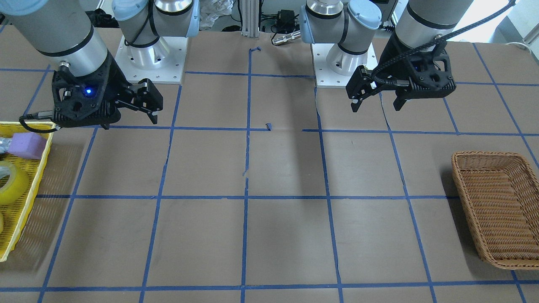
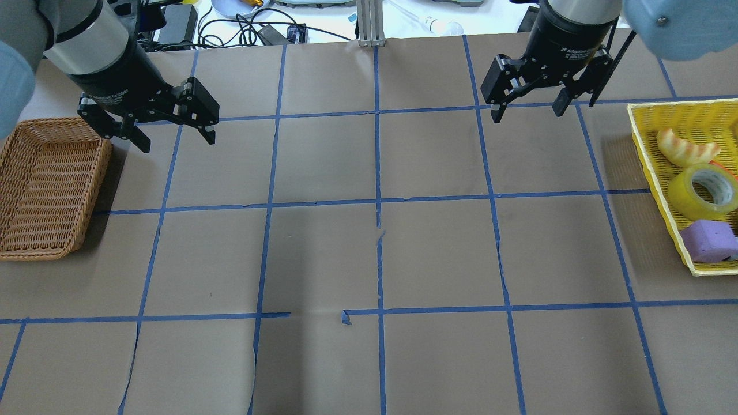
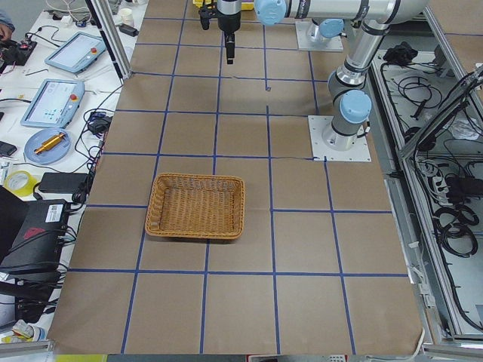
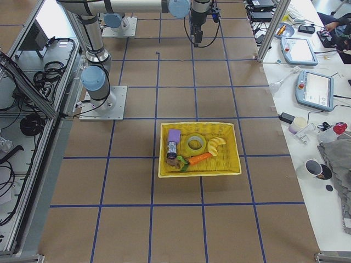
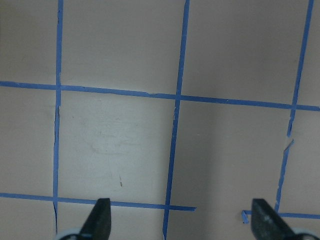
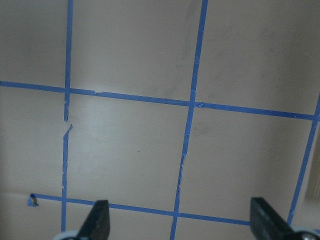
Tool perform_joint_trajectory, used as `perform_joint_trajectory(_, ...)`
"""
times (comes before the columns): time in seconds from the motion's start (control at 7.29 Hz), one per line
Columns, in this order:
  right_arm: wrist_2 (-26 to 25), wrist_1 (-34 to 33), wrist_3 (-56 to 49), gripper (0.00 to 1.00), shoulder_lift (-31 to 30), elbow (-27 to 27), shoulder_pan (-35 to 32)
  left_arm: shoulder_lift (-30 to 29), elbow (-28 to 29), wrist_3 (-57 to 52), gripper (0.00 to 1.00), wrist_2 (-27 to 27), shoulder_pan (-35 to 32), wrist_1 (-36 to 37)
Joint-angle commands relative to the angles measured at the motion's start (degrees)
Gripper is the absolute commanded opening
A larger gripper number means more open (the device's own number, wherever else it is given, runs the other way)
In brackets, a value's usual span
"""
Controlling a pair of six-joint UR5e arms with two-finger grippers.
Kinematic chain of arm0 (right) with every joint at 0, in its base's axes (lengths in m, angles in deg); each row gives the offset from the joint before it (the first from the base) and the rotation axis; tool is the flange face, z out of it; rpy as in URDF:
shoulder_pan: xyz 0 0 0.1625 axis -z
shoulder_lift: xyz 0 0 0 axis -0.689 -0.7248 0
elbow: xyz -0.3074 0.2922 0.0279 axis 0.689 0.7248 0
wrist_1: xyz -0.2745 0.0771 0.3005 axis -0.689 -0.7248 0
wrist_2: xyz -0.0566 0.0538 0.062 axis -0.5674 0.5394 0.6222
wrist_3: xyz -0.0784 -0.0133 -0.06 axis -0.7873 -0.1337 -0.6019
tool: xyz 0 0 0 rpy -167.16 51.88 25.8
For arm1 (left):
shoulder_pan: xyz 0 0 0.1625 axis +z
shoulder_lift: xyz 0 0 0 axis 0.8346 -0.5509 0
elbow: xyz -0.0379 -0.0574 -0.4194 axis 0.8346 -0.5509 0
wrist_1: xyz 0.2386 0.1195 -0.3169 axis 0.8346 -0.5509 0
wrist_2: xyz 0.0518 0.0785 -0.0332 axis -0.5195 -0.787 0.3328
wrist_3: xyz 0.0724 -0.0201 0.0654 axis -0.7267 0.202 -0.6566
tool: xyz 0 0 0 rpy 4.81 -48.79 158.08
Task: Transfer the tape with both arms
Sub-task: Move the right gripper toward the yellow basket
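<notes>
Tape (image 1: pixel 17 189) parked in the yellow tray (image 1: pixel 29 198), nobody's grabbed it

Front view: it sits beside a purple block (image 1: pixel 27 146). Overhead: left hand (image 2: pixel 177 143) and right hand (image 2: pixel 527 114) hover over the surface (image 2: pixel 323 253), both spread wide and empty, apart from the tray.

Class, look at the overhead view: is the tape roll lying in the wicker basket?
No, the tape lies in the yellow tray.

you've got two: left gripper (image 2: pixel 176 141), right gripper (image 2: pixel 527 115); one tape (image 2: pixel 680 199), one purple block (image 2: pixel 709 242), one wicker basket (image 2: pixel 52 122), one yellow tray (image 2: pixel 652 155).
</notes>
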Motion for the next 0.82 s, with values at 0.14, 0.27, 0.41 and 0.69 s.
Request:
perform_joint_trajectory(0.14,0.1,-0.3,0.0,1.00,-1.3,-0.3,0.0,0.0,0.0,0.0,1.00,0.0,0.1,0.0)
perform_joint_trajectory(0.27,0.0,-0.5,0.0,1.00,-1.0,0.3,0.0,0.0,0.0,0.0,1.00,0.0,0.0,0.0)
perform_joint_trajectory(0.41,-0.2,-0.1,0.0,1.00,-1.5,0.8,0.0,0.0,0.0,0.0,1.00,0.0,0.0,0.0)
perform_joint_trajectory(0.69,-3.9,0.0,-0.2,1.00,-1.5,-0.2,0.5,0.0,0.0,0.0,1.00,0.0,0.0,0.0)
